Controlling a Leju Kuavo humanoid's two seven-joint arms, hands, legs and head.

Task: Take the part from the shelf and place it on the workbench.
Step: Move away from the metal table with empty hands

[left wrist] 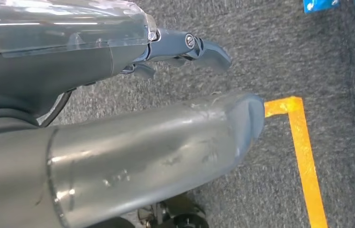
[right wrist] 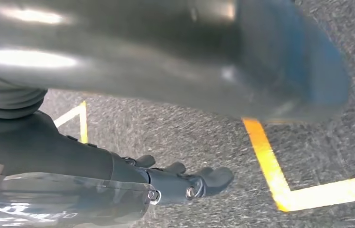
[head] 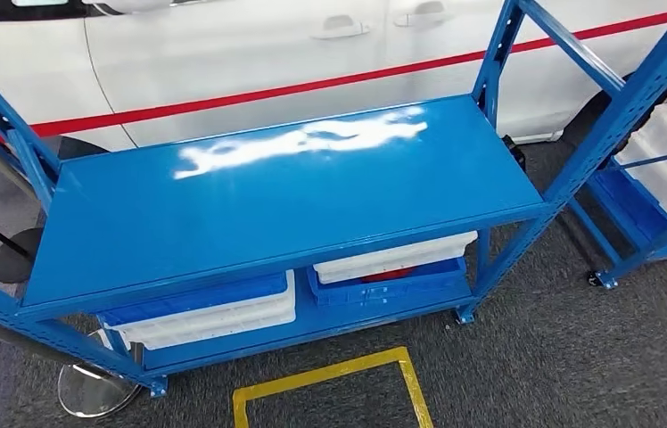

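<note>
Blue shelf [head: 294, 192] mid-frame, bins [head: 223, 312] lower centre. Left hand [left wrist: 180, 71] and right hand [right wrist: 185, 175] empty, fingers spread, above grey carpet [left wrist: 261, 47].

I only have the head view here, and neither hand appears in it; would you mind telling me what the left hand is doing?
Observer: The left hand hangs over grey carpet, fingers apart, holding nothing.
Operator: Thank you. And the right hand?
Observer: The right hand also holds nothing, its dark fingers apart above the carpet.
Operator: Is there anything on the floor near them?
Observer: Yellow tape makes a corner beneath the right hand.
</note>
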